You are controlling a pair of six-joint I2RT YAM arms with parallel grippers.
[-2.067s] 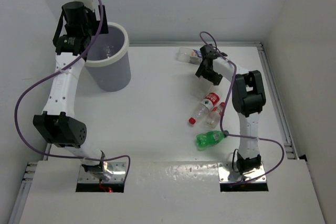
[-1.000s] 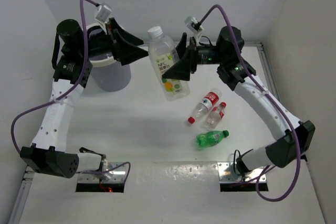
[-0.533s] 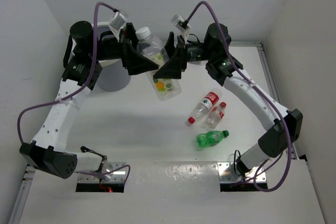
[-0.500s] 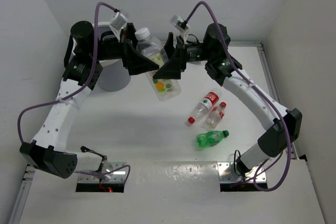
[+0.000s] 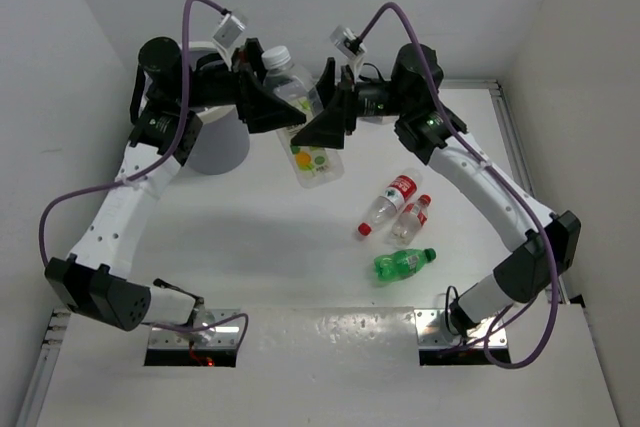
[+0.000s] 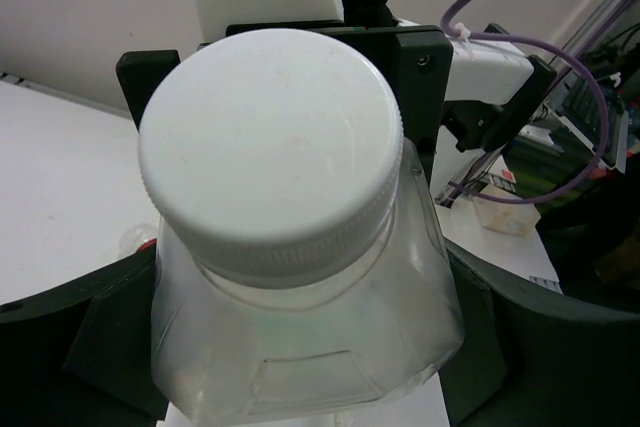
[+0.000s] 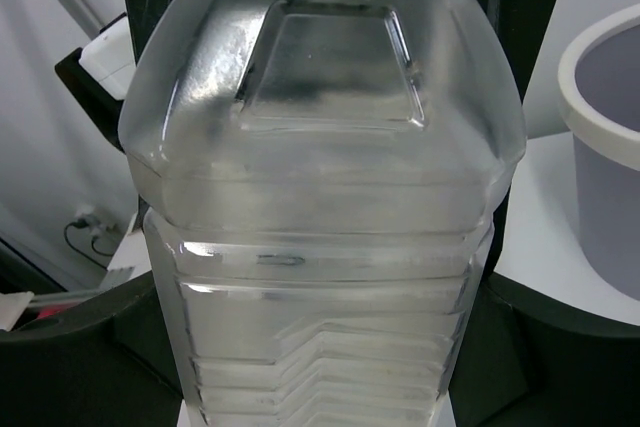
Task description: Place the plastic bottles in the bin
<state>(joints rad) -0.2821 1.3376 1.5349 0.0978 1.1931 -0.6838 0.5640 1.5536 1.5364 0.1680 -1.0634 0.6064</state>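
A large clear plastic bottle (image 5: 305, 137) with a white cap and a yellow-green label hangs tilted in the air between both arms. My left gripper (image 5: 270, 107) is shut on its shoulder just below the cap, as the left wrist view (image 6: 300, 347) shows. My right gripper (image 5: 325, 122) is shut on its ribbed body, which fills the right wrist view (image 7: 330, 277). The grey-lavender bin (image 5: 220, 152) stands behind the left arm, mostly hidden; its white rim shows in the right wrist view (image 7: 600, 77). Two red-label bottles (image 5: 393, 199) (image 5: 412, 217) and a green bottle (image 5: 402, 263) lie on the table.
The white table is walled at the back and on both sides. A metal rail (image 5: 520, 167) runs along the right edge. Purple cables loop from both arms. The arm bases sit at the near edge.
The right arm lifted the large bottle from the back of the table and carried it left. The left gripper came off the bin and closed on the bottle's cap end.
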